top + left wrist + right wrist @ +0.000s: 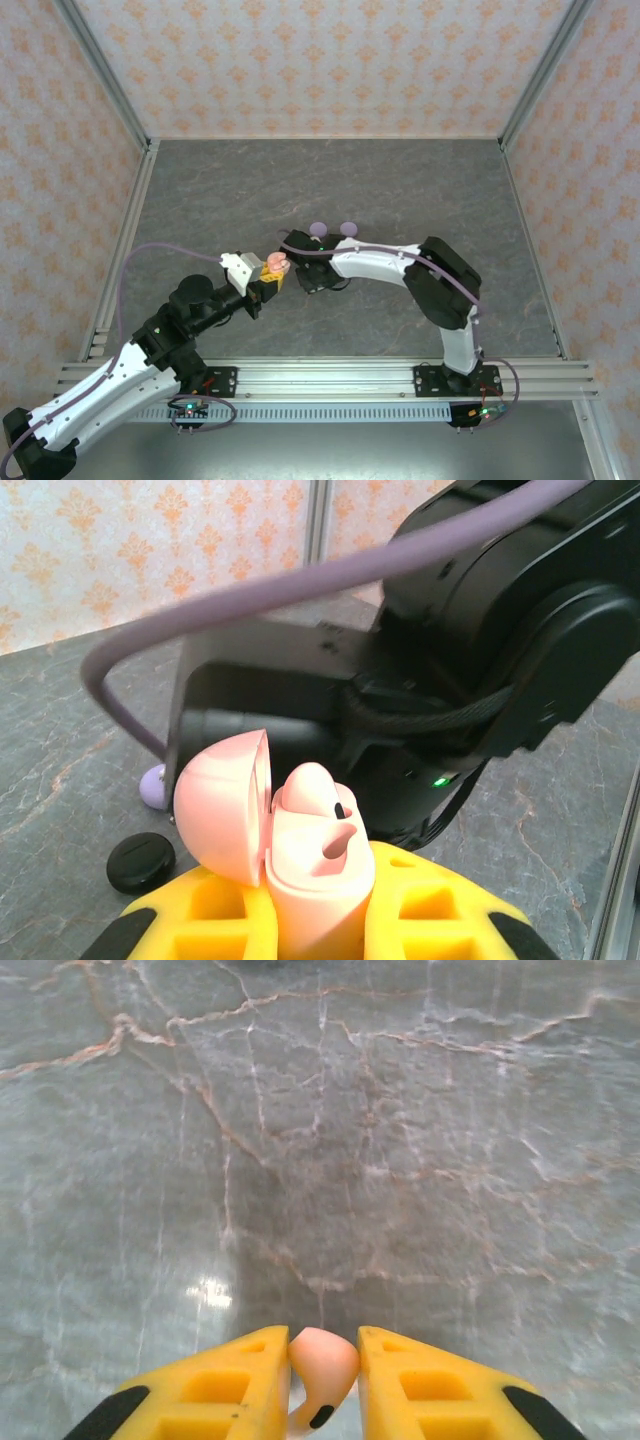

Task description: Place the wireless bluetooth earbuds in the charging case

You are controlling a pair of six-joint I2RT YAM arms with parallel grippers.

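- Earbud (322, 1360), right wrist view: the right gripper (324, 1352) pinches it between its yellow fingers (240, 1385), down close to the grey table (420, 1160). I think it should keep a soft, steady squeeze so the tiny bud does not pop out. The bud is pale pink, smooth and round, with a black tip low down.
- Left wrist view: the left gripper (320, 920) is squeezed on the pink charging case (320, 875), with its lid (220, 805) flipped open. One bud seems to sit inside already, and the hole beside it looks empty. I would go slowly, stem first, straight over that hole.
- Top view: case and both grippers meet near the middle of the table, with two lavender discs (320, 229) just behind.
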